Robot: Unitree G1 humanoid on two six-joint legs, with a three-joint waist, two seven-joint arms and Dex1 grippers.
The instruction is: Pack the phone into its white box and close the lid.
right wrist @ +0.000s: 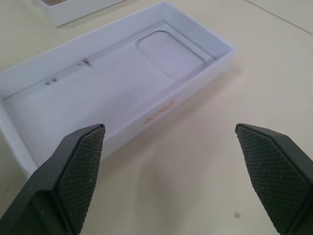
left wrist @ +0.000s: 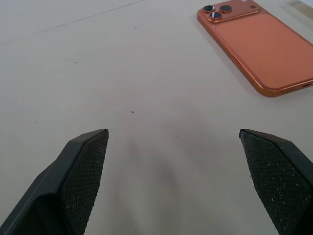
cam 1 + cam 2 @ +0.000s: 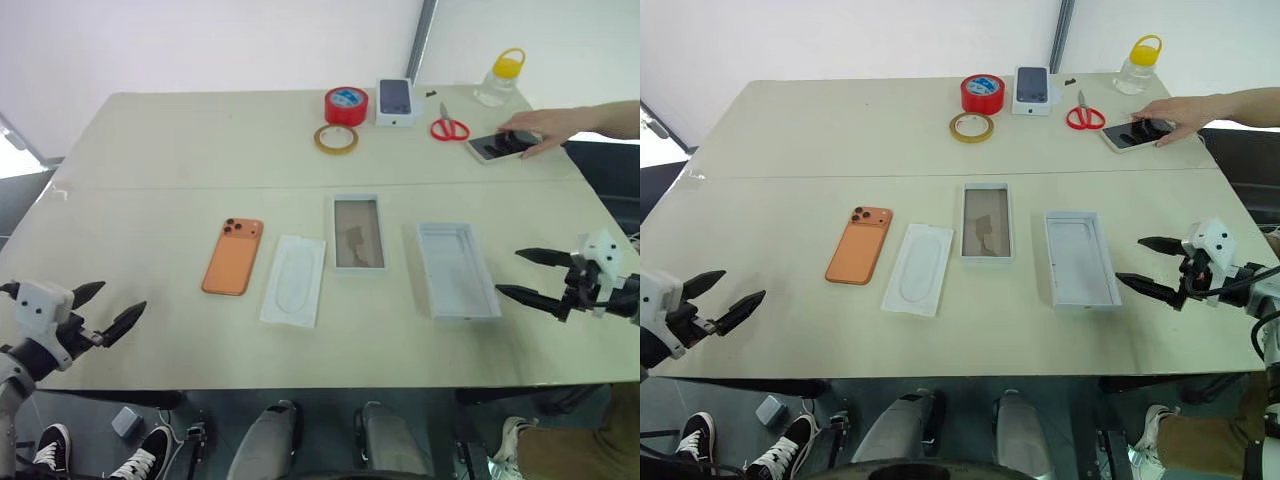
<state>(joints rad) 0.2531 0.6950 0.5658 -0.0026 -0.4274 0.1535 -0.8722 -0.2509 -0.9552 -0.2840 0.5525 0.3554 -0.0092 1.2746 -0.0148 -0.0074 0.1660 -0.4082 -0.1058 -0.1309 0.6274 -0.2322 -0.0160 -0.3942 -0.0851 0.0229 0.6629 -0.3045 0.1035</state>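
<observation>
Head view: red tape roll (image 3: 346,104), scissors (image 3: 450,128) and a person's hand (image 3: 545,126) on a dark phone sit far back, and the insert card (image 3: 294,280) lies between the orange phone (image 3: 232,256) and the white box (image 3: 358,233). The lid (image 3: 457,269) lies plain inside up. Left wrist: left gripper (image 2: 176,171) fingers wide apart, empty, phone ahead, lenses away. Right wrist: right gripper (image 1: 171,166) spread wide, lid just ahead.

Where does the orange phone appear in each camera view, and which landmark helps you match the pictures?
Left eye view: phone, left of centre.
Right eye view: phone, left of centre.
Left wrist view: phone, beyond the open left gripper.
Right wrist view: not in it.
Shared landmark: white insert card beside it.
</observation>
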